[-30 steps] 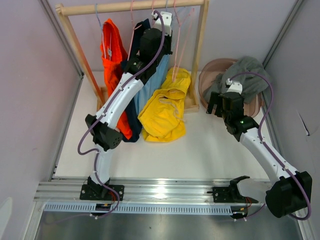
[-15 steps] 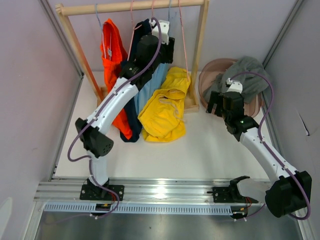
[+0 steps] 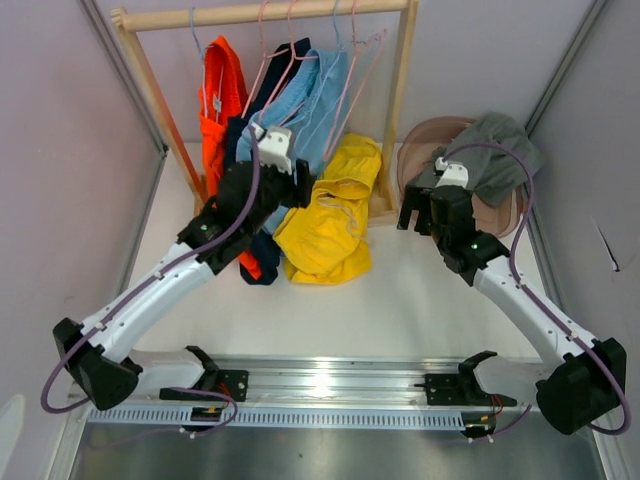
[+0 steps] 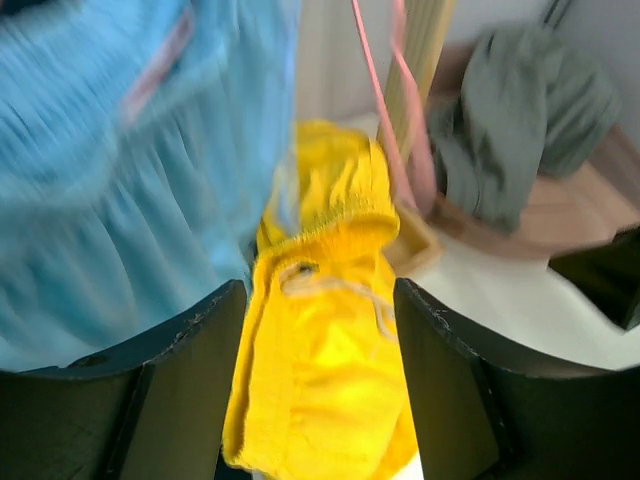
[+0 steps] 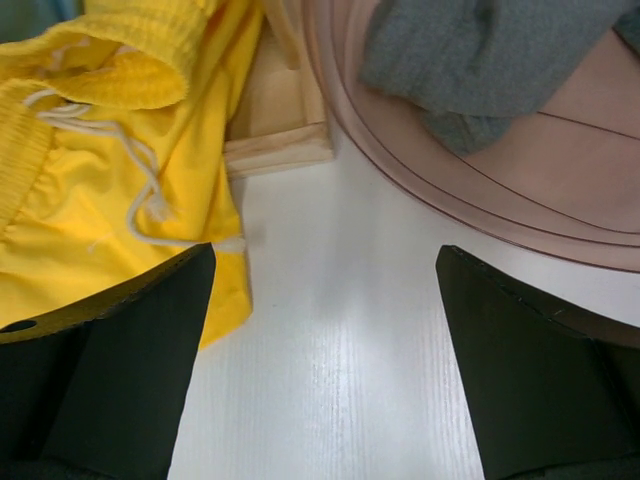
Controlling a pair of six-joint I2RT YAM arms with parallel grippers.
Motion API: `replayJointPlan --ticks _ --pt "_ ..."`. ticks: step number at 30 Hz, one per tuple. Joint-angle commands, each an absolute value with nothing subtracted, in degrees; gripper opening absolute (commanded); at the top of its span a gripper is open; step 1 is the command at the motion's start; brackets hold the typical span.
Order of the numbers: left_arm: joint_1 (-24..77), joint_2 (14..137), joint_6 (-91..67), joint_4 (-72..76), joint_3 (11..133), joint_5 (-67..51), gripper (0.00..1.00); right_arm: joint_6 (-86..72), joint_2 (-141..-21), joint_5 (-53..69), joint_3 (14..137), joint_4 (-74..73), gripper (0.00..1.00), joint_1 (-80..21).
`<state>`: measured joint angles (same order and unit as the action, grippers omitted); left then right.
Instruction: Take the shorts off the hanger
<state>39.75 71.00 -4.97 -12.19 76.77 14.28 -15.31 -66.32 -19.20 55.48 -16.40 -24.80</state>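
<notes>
The yellow shorts (image 3: 325, 215) lie crumpled on the table (image 3: 400, 290), near the foot of the rack's right post. Their ribbed elastic waistband is folded open and a white drawstring shows. A thin pink hanger (image 4: 418, 178) hangs just above their far end; whether the two touch is unclear.

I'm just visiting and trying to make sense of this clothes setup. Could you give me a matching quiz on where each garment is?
1 yellow drawstring shorts
2 grey cloth garment
3 orange garment
4 light blue garment

A hanging at the wooden rail's left end
B lying in the pinkish translucent tub
C heaped on the white table
D hanging to the right of the navy garment

Pairs: 1-C, 2-B, 3-A, 4-D
</notes>
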Motion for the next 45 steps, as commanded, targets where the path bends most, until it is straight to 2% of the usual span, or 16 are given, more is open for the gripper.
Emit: replayJointPlan --ticks 1,7,11,14,19,25,34,35,36,37,39,41,45 --pt "40.52 72.07 -8.52 -7.83 66.13 12.04 0.66 -16.43 -66.45 -22.58 59.59 -16.61 0.99 -27.85" --pt "40.96 76.11 -10.98 -0.97 59.15 11.42 0.65 -17.4 -66.09 -25.05 59.59 -17.75 1.0 -31.46" --pt "41.13 77.43 -13.53 -1.23 59.94 11.25 0.62 -16.62 -67.49 -17.36 57.75 -11.11 0.99 -32.25" --pt "41.75 74.98 -13.97 -1.05 60.29 10.99 0.66 -17.4 -76.24 -12.32 60.27 -7.22 0.99 -32.26" --pt "42.54 70.06 -14.24 -6.57 60.73 11.34 0.67 -18.19 -90.66 -11.07 69.5 -4.57 1.0 -32.34" --pt "42.89 60.22 -15.03 -10.89 58.45 11.6 0.68 -16.7 -107.54 -15.89 83.66 -2.99 0.99 -31.82" --pt "42.89 51.86 -13.8 -17.4 58.09 12.13 0.7 -16.26 -121.98 -27.93 95.36 -1.76 0.99 -30.41" --pt "42.89 51.59 -13.45 -17.4 57.75 12.13 0.7 -16.09 -123.3 -28.21 95.71 -1.24 0.97 -30.5" --pt "42.89 51.42 -13.27 -17.4 57.4 12.13 0.7 -15.74 -123.75 -28.13 95.8 -0.8 0.87 -30.32" --pt "42.89 51.24 -13.18 -17.4 57.31 12.22 0.7 -15.38 -123.92 -28.73 95.89 -0.7 0.45 -30.5" --pt "42.89 51.15 -13.18 -17.58 57.13 11.95 0.7 -14.68 -122.62 -30.49 94.58 0.43 0.01 -30.93" --pt "42.89 50.8 -13.36 -17.49 57.13 11.43 0.7 -13.02 -119.46 -31.55 91.77 4.56 0.0 -32.25" --pt "42.89 50.19 -13.45 -17.4 56.78 12.12 0.71 -7.31 -103.51 -36.36 81.24 9.39 0.0 -38.56"
